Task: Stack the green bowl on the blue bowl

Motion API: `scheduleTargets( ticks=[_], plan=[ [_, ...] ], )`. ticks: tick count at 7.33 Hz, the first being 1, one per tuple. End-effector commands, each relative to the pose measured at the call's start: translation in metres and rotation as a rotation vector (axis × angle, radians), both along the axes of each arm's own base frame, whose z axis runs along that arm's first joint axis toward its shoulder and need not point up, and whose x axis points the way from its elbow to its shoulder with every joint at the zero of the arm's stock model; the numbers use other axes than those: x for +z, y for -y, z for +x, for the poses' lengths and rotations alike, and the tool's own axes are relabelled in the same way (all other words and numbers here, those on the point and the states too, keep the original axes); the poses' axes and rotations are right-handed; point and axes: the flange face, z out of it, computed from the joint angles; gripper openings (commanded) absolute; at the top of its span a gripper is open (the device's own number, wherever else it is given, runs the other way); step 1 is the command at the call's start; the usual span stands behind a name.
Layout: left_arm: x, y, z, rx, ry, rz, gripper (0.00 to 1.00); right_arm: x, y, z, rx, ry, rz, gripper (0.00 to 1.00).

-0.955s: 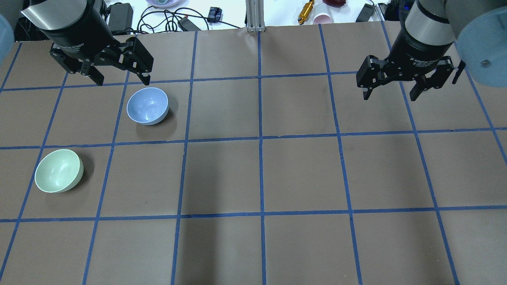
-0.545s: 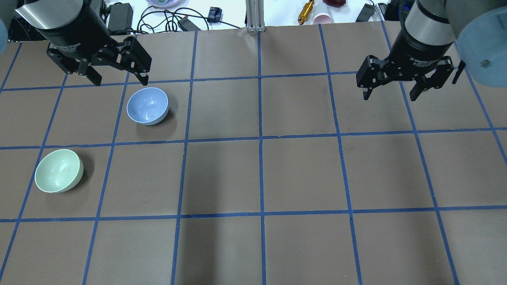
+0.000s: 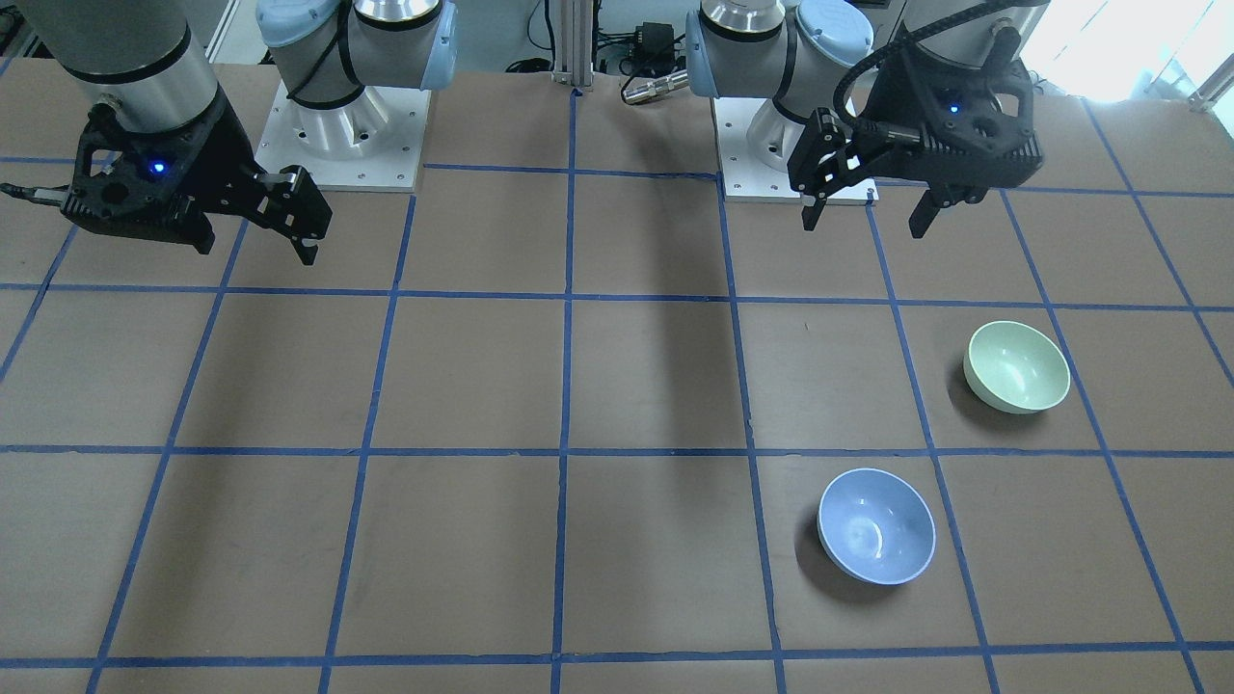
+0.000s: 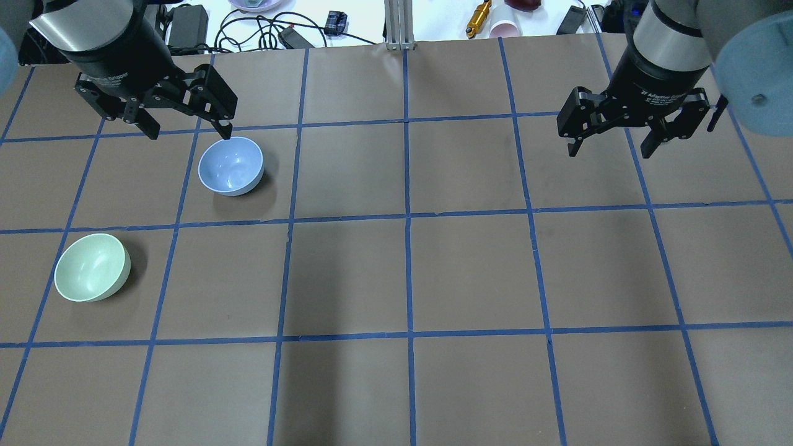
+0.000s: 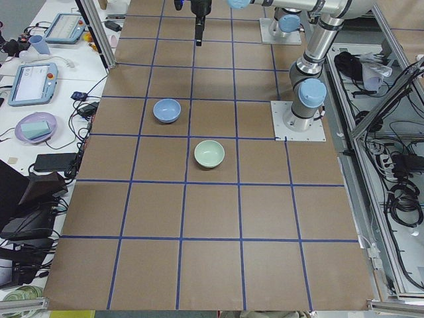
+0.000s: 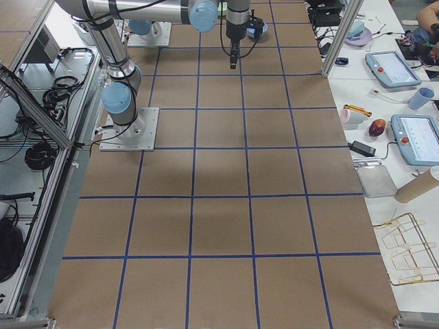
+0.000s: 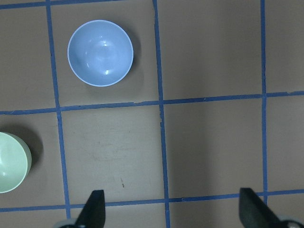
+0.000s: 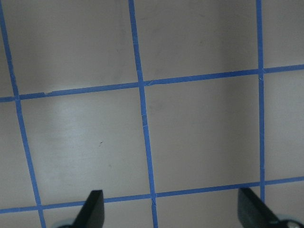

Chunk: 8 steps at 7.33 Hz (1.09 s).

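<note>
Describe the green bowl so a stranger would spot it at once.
On the brown, blue-gridded table, two small bowls sit in diagonally adjoining squares on the robot's left half. The green bowl is the one nearer the robot, pale mint where the blue bowl is periwinkle.

We've got two small glossy bowls here, both plain, upright, mouths up and empty. The green bowl [image 4: 92, 267] is a pale mint and sits on the robot's left side of the table [image 4: 471, 272]. The blue bowl [image 4: 230, 165] (periwinkle-ish, with a paler rim) sits in the diagonally neighbouring taped square, farther from the robot and more toward the middle. They're apart, not touching.
</note>
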Motion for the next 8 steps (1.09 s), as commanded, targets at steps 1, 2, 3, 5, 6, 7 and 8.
scheduleTargets(
  ticks=[1,2,3,5,6,7,8],
  plan=[
    [-0.002,0.0,0.001,-0.007,-0.003,0.014,1.0,0.0,0.0,0.0,0.0,0.0,0.0,1.0],
    [-0.005,0.006,0.027,0.043,-0.01,0.025,1.0,0.0,0.0,0.0,0.0,0.0,0.0,1.0],
    [-0.008,0.01,0.069,0.106,-0.053,0.05,1.0,0.0,0.0,0.0,0.0,0.0,0.0,1.0],
    [-0.02,0.01,0.136,0.083,-0.077,0.085,1.0,0.0,0.0,0.0,0.0,0.0,0.0,1.0],
    [-0.038,0.005,0.175,0.099,-0.092,0.11,1.0,0.0,0.0,0.0,0.0,0.0,0.0,1.0],
    [-0.058,-0.004,0.211,0.086,-0.111,0.135,1.0,0.0,0.0,0.0,0.0,0.0,0.0,1.0],
    [-0.082,-0.015,0.241,0.074,-0.144,0.165,1.0,0.0,0.0,0.0,0.0,0.0,0.0,1.0]
  ],
)
